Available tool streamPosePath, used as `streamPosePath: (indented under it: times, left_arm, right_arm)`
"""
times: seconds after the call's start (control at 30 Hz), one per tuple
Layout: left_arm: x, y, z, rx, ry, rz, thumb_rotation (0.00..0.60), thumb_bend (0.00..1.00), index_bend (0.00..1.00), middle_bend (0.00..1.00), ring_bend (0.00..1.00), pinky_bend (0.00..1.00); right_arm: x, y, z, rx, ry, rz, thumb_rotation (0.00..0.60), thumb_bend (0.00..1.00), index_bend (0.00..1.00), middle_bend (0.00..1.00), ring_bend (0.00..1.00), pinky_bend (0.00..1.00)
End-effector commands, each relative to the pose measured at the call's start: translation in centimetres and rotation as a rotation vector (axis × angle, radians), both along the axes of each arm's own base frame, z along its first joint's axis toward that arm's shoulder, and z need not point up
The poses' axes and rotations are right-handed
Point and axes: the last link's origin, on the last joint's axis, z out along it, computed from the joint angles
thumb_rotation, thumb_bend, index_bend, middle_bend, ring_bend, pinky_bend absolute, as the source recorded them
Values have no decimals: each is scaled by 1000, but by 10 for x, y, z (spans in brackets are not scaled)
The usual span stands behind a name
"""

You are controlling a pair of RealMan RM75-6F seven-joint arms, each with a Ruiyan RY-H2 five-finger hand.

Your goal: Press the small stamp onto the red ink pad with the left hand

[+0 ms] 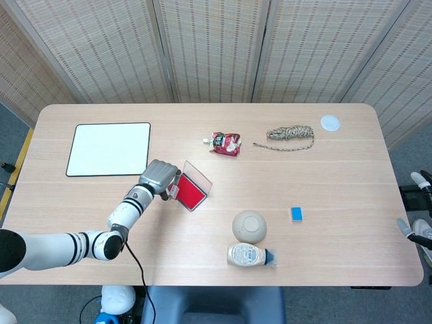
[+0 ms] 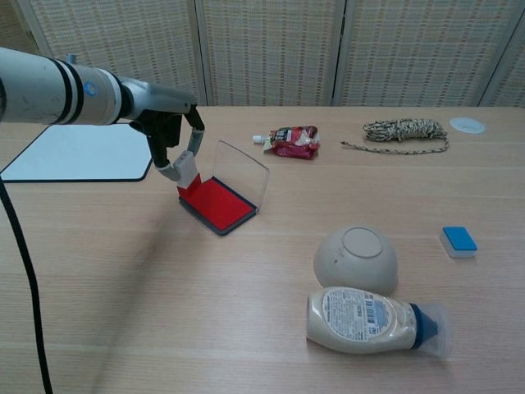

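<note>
Left hand: the left hand [image 2: 168,135] grasps the small stamp [image 2: 187,167] between its fingertips, with the stamp's base pointing down; the arm reaches in from the tabletop's near left edge.
Stamp position: lifted clear of the pad, hanging over the pad's left edge, not touching the red surface in the chest view; in the head view the hand [image 1: 159,177] hides most of it.
Ink pad: the red ink pad [image 2: 217,203] lies open left of the tabletop's middle, its clear lid [image 2: 242,169] standing upright along its far right side.
Right hand: its fingers show at the right edge of the head view.
White board: a white board with dark rim [image 1: 109,148] lies flat near the far left corner, well apart from the pad.
Red pouch: a small red pouch [image 1: 225,142] lies toward the far edge, beyond the pad.
Rope: a coiled bundle of rope [image 1: 291,137] lies right of the pouch, with a white disc [image 1: 329,122] near the far right corner.
Bowl: an upturned bowl [image 2: 357,258] sits near the front edge, with a bottle [image 2: 373,320] lying on its side just in front of it.
Blue block: a small blue block [image 2: 458,240] rests toward the right edge, apart from the bowl.
</note>
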Motion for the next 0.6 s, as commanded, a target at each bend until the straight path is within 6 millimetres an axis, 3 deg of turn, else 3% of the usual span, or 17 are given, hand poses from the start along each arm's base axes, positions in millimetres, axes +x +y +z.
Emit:
streamPosePath:
  times: [0.03,0.2,0.6]
  left_arm:
    - [-10,-9,-2,10,12,-14,600,422,772,1000,919,940]
    - [-20,-18,-12,1,12,-11,600,422,771,1000,919,940]
    - [-32,-14,-28,-17,26,0,600,420,761,1000,919,940]
  right_arm:
    - [1,0,-1,3,4,3,600,294,0,0,0,0]
    - [2,1,-3,5,10,9,600,294,0,0,0,0]
    - [1,2,-1,-1,5,5,600,294,0,0,0,0]
